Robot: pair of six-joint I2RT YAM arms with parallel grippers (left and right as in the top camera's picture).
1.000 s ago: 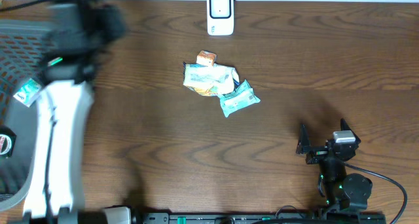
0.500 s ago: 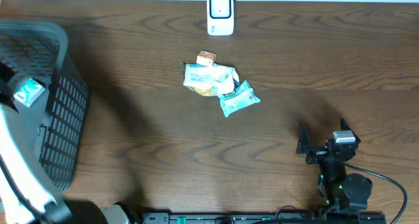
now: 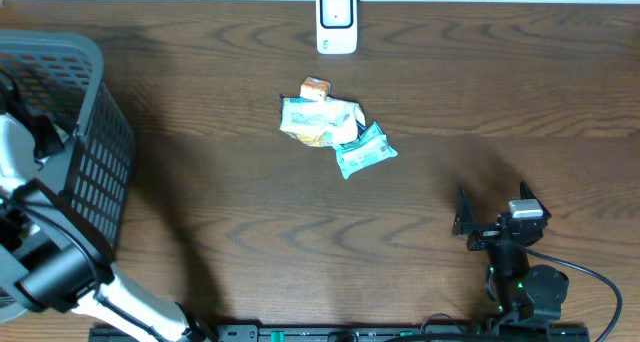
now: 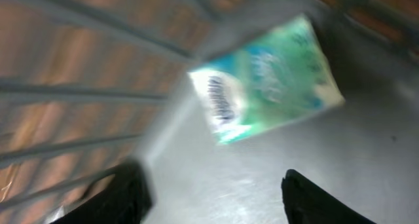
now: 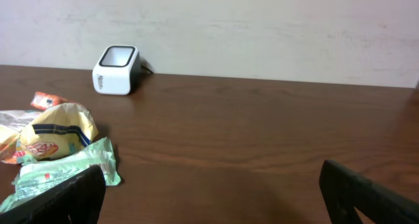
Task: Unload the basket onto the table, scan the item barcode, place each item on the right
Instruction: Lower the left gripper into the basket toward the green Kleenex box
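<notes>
The left jaws hang spread and empty over the green packet (image 4: 265,76) lying in the basket (image 3: 95,152), the right jaws gape idle above the tabletop (image 3: 220,212), and grabbing from the tangled heap of packets (image 3: 335,127) near the scanner (image 3: 337,22) risks lifting two at once.

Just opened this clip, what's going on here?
The left gripper is down inside the gray basket, open and empty, over a green packet lying on the basket floor. The right gripper rests open at the near side of the table, holding nothing. A pile of snack packets lies mid-table, near the white scanner.
</notes>
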